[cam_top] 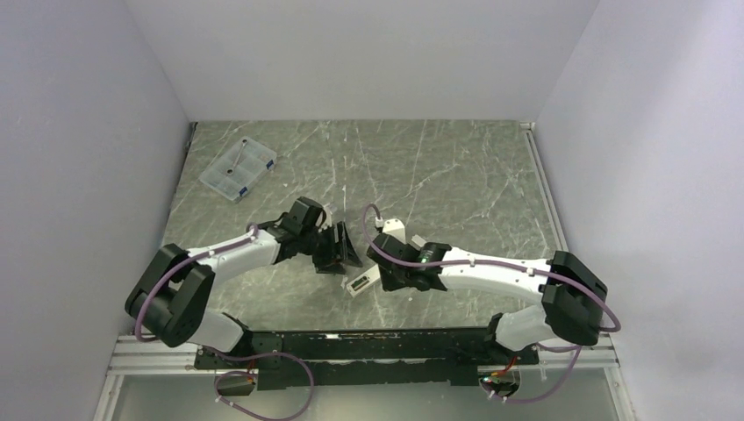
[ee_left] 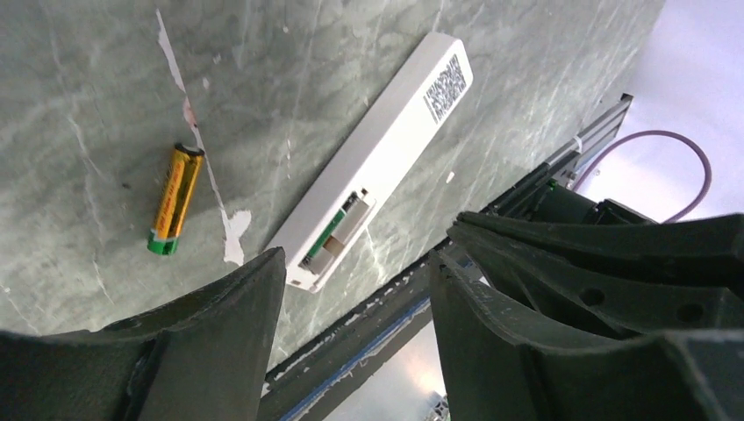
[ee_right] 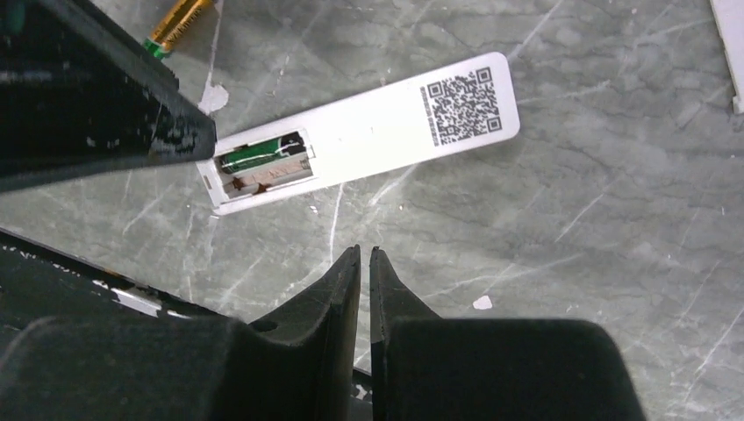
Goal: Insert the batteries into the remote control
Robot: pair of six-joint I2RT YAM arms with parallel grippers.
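The remote control (ee_right: 377, 132) lies face down on the marble table, its QR label up and its battery compartment uncovered. A green battery (ee_right: 259, 154) sits in one slot; the slot beside it holds no cell. An orange battery (ee_left: 175, 198) with a green end lies loose on the table, to the left of the remote (ee_left: 386, 149). My left gripper (ee_left: 358, 263) hovers open and empty above the remote's compartment end. My right gripper (ee_right: 364, 253) is shut on nothing, a short way off the remote's long side. From above, the remote (cam_top: 358, 284) lies between both grippers.
A clear plastic compartment box (cam_top: 238, 168) stands at the back left. A flat white cover piece (ee_right: 730, 44) lies at the right edge of the right wrist view. The black base rail (cam_top: 368, 346) runs along the table's near edge.
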